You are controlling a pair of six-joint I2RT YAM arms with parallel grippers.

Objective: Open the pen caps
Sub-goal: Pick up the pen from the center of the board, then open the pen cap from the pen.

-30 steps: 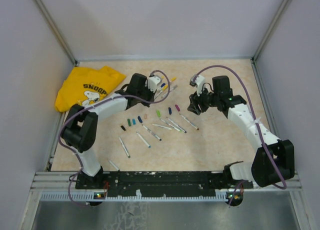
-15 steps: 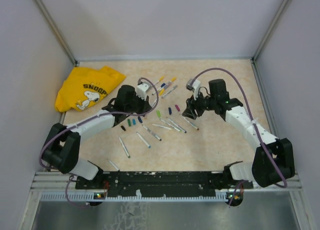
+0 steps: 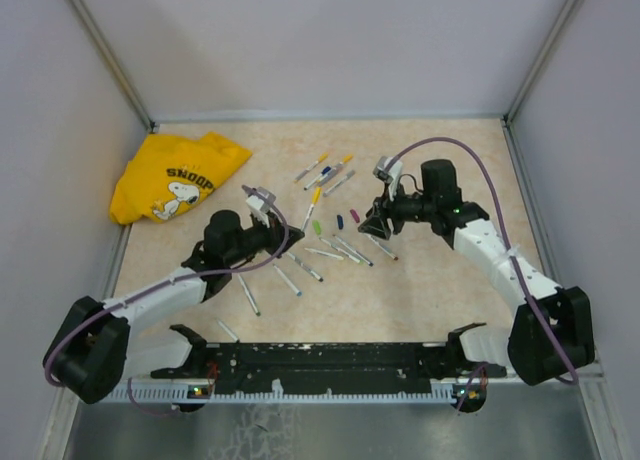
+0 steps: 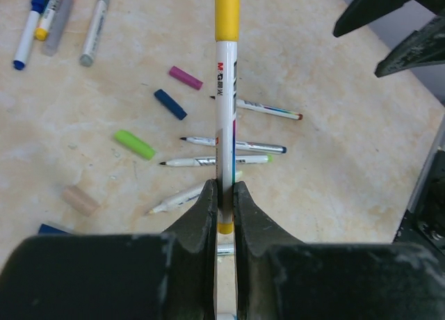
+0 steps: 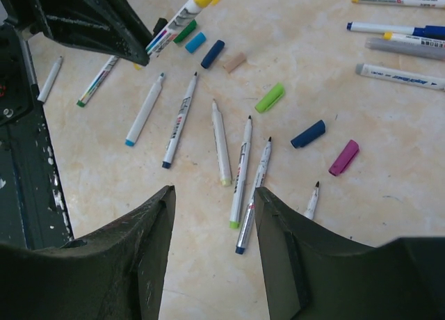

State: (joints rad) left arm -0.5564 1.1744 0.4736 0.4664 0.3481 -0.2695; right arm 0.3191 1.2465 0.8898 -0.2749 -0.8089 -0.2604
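Observation:
My left gripper is shut on a white pen whose yellow cap points away from me; in the top view the gripper holds the pen above the middle of the table. My right gripper hangs open a little to the right with nothing between its fingers. Loose pen caps lie on the table: green, navy, magenta, and more near the left gripper. Several uncapped pens lie below the right gripper.
Several capped pens lie at the back of the table, also in the right wrist view. A yellow Snoopy shirt is bunched at the back left. A black rail runs along the near edge. Walls close in three sides.
My left arm has drawn back toward the near left, carrying the yellow-capped pen away from the back group. The right gripper has edged slightly left and stays open.

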